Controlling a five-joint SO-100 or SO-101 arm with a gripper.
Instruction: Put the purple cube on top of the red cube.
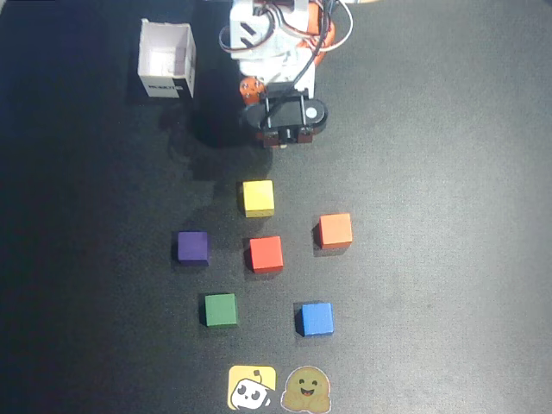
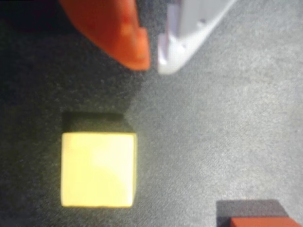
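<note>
Fingers: the fingers (image 2: 152, 60) hang above bare worktop (image 1: 448, 172), tips nearly together with only a thin gap, so clenched and grasping nothing; one finger is orange, the other white.
Arm: in the overhead view it sits folded near its base at the top, with the fingers (image 1: 285, 142) pointing down toward the cubes.
Purple cube: the purple cube (image 1: 192, 247) rests on the worktop, untouched, well apart from the fingers, down and to the left of them in the overhead view; it does not show in the wrist view.
Red cube: the red cube (image 1: 266, 254) sits past the yellow cube (image 1: 258, 197) from the fingers, just right of the purple one with a clear gap between them; the wrist view does not show it.
Neighbours: orange cube (image 1: 335, 230), green cube (image 1: 221, 310) and blue cube (image 1: 316, 318) ring the red one; a white box (image 1: 166, 60) stands left of the arm.
Stage: my reading is that the reach has not started.
Risk, wrong pick: yellow lies closest below the fingers and could be taken by mistake.
Risk, collision: closed tips would shove purple rather than straddle it; they need to spread first.
Risk, stacking: an off-centre release could tip purple off red or nudge red into yellow.
</note>
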